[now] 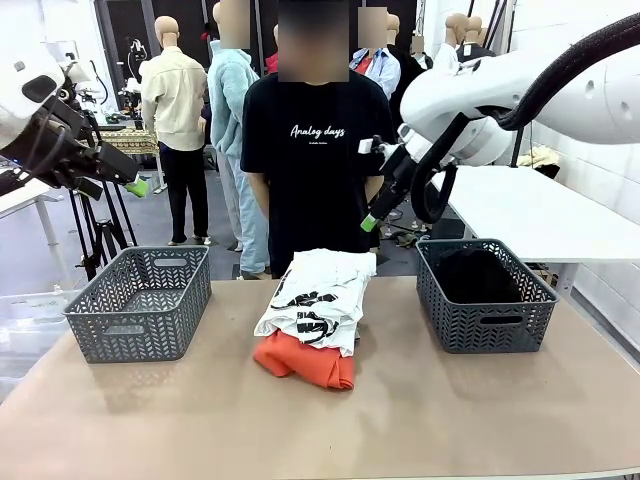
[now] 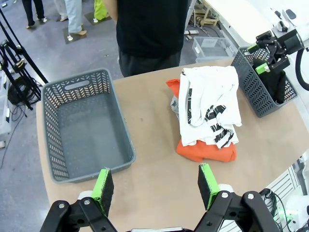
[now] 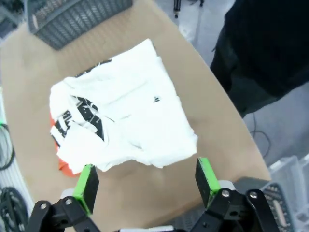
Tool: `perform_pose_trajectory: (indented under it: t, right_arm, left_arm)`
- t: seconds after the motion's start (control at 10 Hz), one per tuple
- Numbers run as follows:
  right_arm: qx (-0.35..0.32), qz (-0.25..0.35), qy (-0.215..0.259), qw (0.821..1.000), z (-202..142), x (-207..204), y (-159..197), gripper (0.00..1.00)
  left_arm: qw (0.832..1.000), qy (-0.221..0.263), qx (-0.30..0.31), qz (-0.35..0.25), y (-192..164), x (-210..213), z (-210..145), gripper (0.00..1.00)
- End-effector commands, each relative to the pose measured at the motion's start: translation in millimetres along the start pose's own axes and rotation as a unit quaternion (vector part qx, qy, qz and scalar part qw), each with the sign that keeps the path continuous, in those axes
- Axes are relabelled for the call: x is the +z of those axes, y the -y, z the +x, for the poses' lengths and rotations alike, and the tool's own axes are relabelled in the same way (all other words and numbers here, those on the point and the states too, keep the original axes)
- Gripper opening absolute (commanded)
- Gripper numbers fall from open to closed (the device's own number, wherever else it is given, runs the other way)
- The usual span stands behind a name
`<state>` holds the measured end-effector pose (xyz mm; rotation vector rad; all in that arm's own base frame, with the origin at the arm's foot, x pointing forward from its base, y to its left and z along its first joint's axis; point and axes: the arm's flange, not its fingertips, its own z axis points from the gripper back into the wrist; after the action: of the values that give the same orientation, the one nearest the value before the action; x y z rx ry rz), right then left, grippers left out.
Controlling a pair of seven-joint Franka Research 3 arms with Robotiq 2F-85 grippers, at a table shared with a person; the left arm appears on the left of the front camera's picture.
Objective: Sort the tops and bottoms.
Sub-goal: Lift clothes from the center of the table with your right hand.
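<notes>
Table (image 1: 450,420), middle, nearer the far edge: white tee (image 1: 318,290) lies on orange top (image 1: 305,362), touching. Grey baskets (image 1: 140,300) (image 1: 487,300) at left and right edges, dark cloth (image 1: 478,275) in the right one. Left gripper (image 2: 155,186) high off the left edge, fingers apart, holding nothing. Right gripper (image 3: 147,181) above the far edge, fingers apart, nothing between them

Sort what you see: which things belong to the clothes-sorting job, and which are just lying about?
Job: white tee; orange garment; grey garment; left basket; right basket; dark clothing inside it.
Lying about: tripod; white side table; clear bin.
</notes>
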<state>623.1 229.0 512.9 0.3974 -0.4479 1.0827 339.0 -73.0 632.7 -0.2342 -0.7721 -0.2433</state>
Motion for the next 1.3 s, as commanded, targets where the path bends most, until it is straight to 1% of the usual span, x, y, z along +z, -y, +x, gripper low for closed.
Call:
perform_pose_trajectory:
  t: [0.0,0.1,0.4,0.5,0.6,0.9,1.1,1.2]
  right_arm:
    - [0.048,-0.003,-0.025,0.999,33.4,-11.5,14.2,1.00]
    - [0.053,0.005,-0.045,0.998,55.5,-28.7,26.9,1.00]
    - [0.053,0.008,-0.087,0.995,110.4,-66.9,65.9,1.00]
    - [0.057,0.025,-0.099,0.993,125.4,-80.3,71.8,1.00]
    - [0.061,0.040,-0.103,0.992,133.3,-87.6,73.1,1.00]
    - [0.061,0.074,-0.126,0.987,135.0,-99.2,67.0,1.00]
    - [0.054,0.097,-0.150,0.982,126.2,-119.7,68.9,1.00]
    - [0.058,0.102,-0.152,0.981,123.5,-129.2,71.5,1.00]
  left_arm:
    - [1.000,-0.005,-0.002,0.004,-1.9,1.9,1.1,0.91]
    - [1.000,-0.005,-0.002,0.004,-1.9,1.9,1.1,0.91]
    - [1.000,-0.005,-0.002,0.004,-1.9,1.9,1.1,0.91]
    - [1.000,-0.005,-0.002,0.004,-1.9,1.9,1.1,0.91]
    - [1.000,-0.005,-0.002,0.004,-1.9,1.9,1.1,0.91]
    - [1.000,-0.005,-0.002,0.004,-1.9,1.9,1.1,0.91]
    - [1.000,-0.005,-0.002,0.004,-1.9,1.9,1.1,0.91]
    - [1.000,-0.005,-0.002,0.004,-1.9,1.9,1.1,0.91]
